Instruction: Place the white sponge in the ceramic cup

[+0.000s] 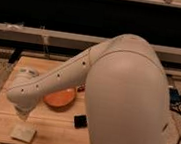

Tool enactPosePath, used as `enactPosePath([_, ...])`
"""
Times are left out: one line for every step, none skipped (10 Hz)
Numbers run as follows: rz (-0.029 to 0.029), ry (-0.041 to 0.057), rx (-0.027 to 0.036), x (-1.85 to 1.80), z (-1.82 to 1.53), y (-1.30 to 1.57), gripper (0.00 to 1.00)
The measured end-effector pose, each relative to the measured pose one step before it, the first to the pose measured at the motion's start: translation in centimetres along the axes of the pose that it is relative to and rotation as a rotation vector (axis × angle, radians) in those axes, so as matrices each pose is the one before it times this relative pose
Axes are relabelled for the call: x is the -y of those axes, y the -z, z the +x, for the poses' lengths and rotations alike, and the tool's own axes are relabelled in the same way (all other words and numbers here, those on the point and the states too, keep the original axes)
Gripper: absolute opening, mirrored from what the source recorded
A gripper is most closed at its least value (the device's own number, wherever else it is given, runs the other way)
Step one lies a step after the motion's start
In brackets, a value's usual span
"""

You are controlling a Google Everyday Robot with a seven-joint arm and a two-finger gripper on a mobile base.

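The white sponge [23, 133] lies flat near the front left corner of the wooden table [3, 109]. My arm sweeps down from the right across the table. Its end, with the gripper [23, 111], hangs well above and behind the sponge, and they do not touch. The small white shape at the arm's wrist is part of the arm itself.
A round orange dish [60, 98] sits mid-table, partly under the arm. A flat black rectangle [80, 120] lies right of the sponge near the front edge. The arm's large white body fills the right half of the view. Cables lie on the floor at the right.
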Motion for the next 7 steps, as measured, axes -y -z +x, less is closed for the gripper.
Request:
enactPosePath([-0.00914, 0.00308, 0.00716, -0.124, -0.043, 0.097, 0.80])
enactPosePath([-0.00191, 0.00322, 0.00168, -0.135, -0.074, 0.008, 0.80])
enactPosePath([0.00002, 0.00006, 0.00018, -0.001, -0.008, 0.003, 0.80])
enactPosePath([0.00026, -0.00023, 0.00000, 0.018, 0.009, 0.004, 0.80])
enactPosePath([-0.00005, -0.00008, 0.00009, -0.003, -0.003, 0.003, 0.80])
enactPosePath([-0.00002, -0.00014, -0.00004, 0.003, 0.007, -0.002, 0.80])
enactPosePath([-0.00140, -0.00028, 0.00068, 0.035, -0.034, 0.004, 0.80])
